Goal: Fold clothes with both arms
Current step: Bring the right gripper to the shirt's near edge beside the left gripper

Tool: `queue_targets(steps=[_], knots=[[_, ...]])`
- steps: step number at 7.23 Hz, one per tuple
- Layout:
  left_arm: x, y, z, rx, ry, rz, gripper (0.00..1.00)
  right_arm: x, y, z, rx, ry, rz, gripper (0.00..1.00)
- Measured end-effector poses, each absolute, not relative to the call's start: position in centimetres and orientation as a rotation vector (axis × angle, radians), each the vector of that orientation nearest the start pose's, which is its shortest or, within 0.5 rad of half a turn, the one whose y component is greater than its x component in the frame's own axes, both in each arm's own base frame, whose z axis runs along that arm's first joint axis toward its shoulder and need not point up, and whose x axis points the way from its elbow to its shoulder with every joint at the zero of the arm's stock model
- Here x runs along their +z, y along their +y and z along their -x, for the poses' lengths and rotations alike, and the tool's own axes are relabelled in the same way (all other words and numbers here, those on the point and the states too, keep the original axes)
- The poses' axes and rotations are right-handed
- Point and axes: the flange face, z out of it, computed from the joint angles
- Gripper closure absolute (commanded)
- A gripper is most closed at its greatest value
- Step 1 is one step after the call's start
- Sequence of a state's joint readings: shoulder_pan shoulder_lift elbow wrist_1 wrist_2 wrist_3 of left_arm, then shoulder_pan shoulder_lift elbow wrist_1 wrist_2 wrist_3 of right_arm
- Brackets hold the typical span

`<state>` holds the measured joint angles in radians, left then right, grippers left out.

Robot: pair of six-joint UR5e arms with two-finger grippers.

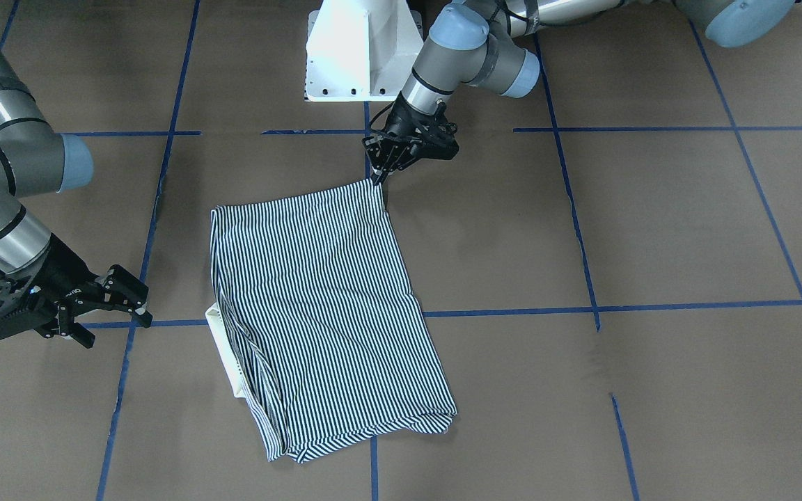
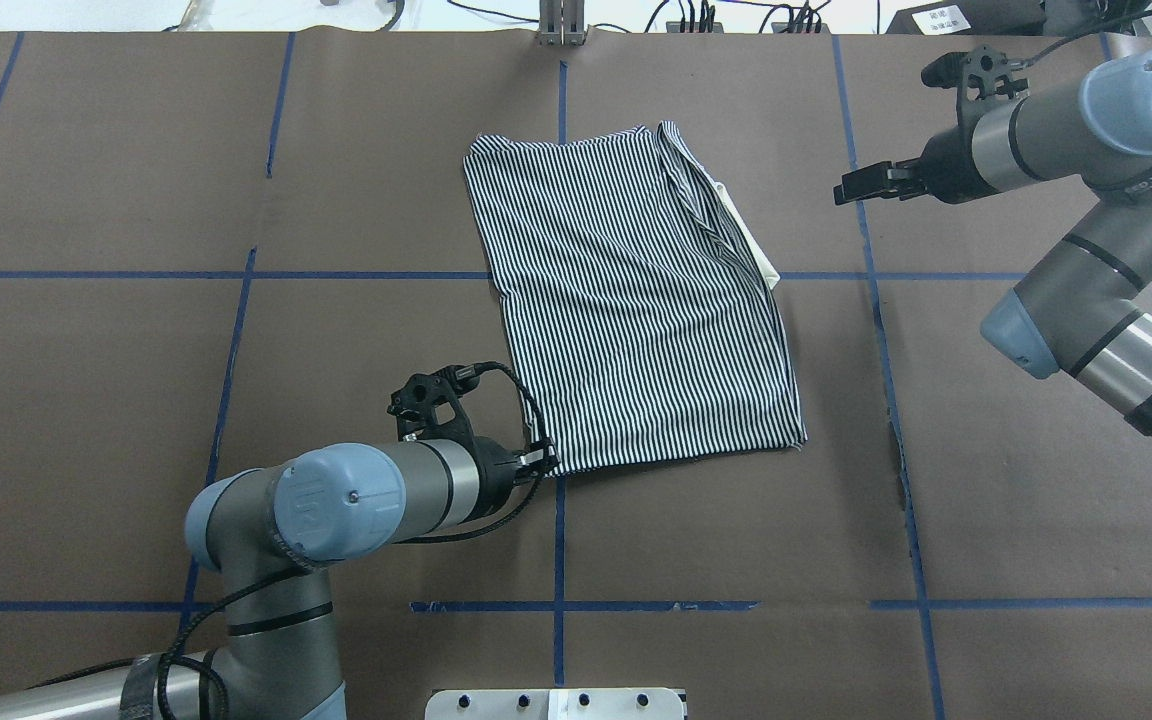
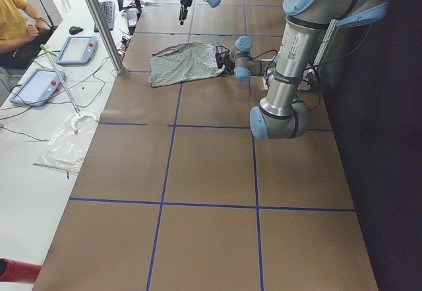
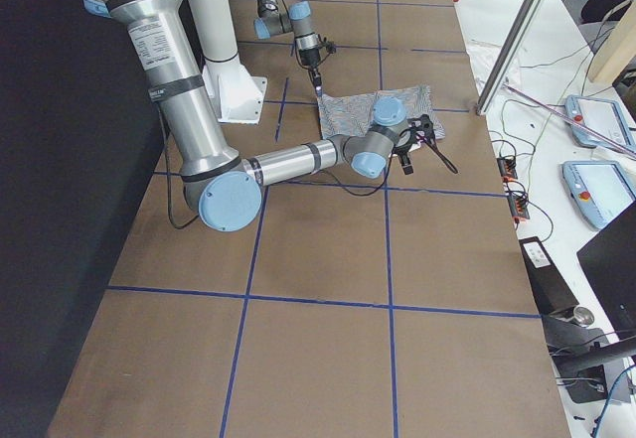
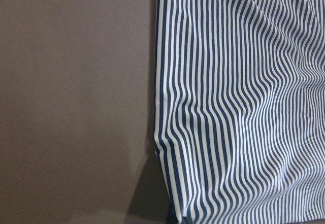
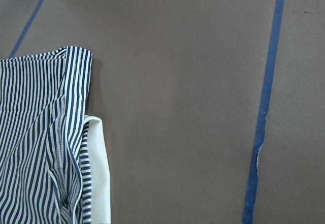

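Observation:
The striped shirt lies folded into a rough rectangle in the middle of the table, also seen from above. Its cream collar pokes out from one long edge. My left gripper sits low at the shirt's near corner, fingers pinched shut on the fabric there. The left wrist view shows only stripes and bare table. My right gripper hovers open beside the collar edge, apart from the cloth. The right wrist view shows the collar and a folded sleeve edge.
The white pedestal base stands just behind the left gripper. Blue tape lines cross the brown table. Beyond the far edge are a metal post, tablets, cables and a seated person.

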<state>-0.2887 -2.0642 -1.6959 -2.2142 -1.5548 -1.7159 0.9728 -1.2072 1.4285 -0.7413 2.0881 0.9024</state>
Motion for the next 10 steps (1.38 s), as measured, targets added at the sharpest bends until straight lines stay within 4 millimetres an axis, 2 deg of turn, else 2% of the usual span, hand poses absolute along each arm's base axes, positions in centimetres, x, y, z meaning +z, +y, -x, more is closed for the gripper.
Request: queue_targets(steps=[1,3,4,5,6,7,8,9,10], knots=[[25.4,-30.9,-56.4,-0.378,1.266,-0.111,1.0,41.8,-58.5,30.3,0.03,-1.067,-0.416,0.0],[27.3,-30.2,-54.1,-0.378,1.249,-0.113,1.0,38.1,-55.3,31.9,0.086,-1.154,-0.372,0.0],[28.2,-29.8,-52.9,-0.379,1.242,-0.113,1.0,36.3,-52.4,32.9,0.133,-1.2,-0.335,0.02],[28.8,-29.4,-51.8,-0.38,1.238,-0.112,1.0,34.6,-48.7,34.3,0.191,-1.238,-0.301,0.05],[29.3,-29.0,-51.1,-0.382,1.234,-0.113,1.0,32.5,-44.1,36.6,0.279,-1.26,-0.256,0.07],[29.5,-28.7,-51.0,-0.385,1.231,-0.116,1.0,30.5,-39.4,39.8,0.406,-1.244,-0.21,0.11],[29.5,-28.6,-51.0,-0.387,1.232,-0.117,1.0,29.3,-35.6,42.8,0.528,-1.205,-0.185,0.16],[29.3,-28.5,-51.0,-0.388,1.235,-0.117,1.0,28.5,-33.4,45.2,0.629,-1.15,-0.157,0.2],[29.2,-28.4,-51.1,-0.388,1.236,-0.116,1.0,27.4,-32.6,47.5,0.696,-1.079,-0.125,0.2]])
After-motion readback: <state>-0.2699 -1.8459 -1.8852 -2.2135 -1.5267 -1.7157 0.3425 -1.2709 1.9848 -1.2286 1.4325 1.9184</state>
